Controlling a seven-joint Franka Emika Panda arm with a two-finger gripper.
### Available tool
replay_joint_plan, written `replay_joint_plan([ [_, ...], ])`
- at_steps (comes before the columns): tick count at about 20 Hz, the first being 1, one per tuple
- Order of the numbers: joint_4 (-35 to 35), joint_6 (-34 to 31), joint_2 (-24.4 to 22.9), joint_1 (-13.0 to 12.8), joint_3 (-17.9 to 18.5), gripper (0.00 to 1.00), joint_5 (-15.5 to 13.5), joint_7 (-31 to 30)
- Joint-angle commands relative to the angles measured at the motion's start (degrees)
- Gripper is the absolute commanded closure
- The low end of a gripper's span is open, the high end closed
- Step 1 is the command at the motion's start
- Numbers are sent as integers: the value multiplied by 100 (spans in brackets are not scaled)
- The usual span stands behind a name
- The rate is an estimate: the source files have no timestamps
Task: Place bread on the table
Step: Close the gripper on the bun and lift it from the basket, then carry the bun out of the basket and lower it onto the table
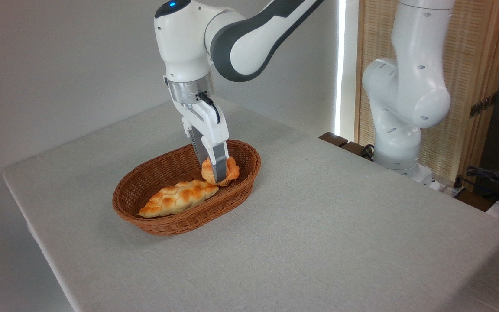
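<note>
Camera view from the side shows the pincer (218,170) reaching down into the basket (249,173). Its two fingers (219,162) are pinching the bread (231,170), one finger in front of the little bun and the other hidden behind it. The bread is a small round orange bun, and it sits at the tips of the pincer, near the far end of the basket. I cannot tell if the bun is lifted off the basket floor or resting on it.

Just below and to the left of the pincer lies a long braided loaf (176,197). It is very close to the bun and may even touch it. That loaf is not the one to move.

I think the step now is to lift the bun out. To do it well, the pincer should keep its squeeze steady, not too hard, because the bun looks soft and lumpy and could slip. It should go straight up first, high enough to clear the basket rim, so the bun does not bump the edge or drag the loaf. Then it can move sideways to a bare spot on the table (340,225), to the right of the pincer, go down slowly, and let go only when the bun is sitting on the cloth.
</note>
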Motion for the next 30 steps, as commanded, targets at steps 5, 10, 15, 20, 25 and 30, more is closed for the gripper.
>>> replay_joint_plan([
  [5,-52,32,-116,-22,22,68,308,-9],
  [10,88,-319,-116,-22,22,69,317,-9],
  [15,623,-750,-107,13,101,73,413,-18],
  [20,1406,-1093,-98,57,636,71,834,-9],
  [25,1442,-796,147,57,1532,66,1748,973],
  [30,1390,-233,700,57,1973,36,1987,1221],
])
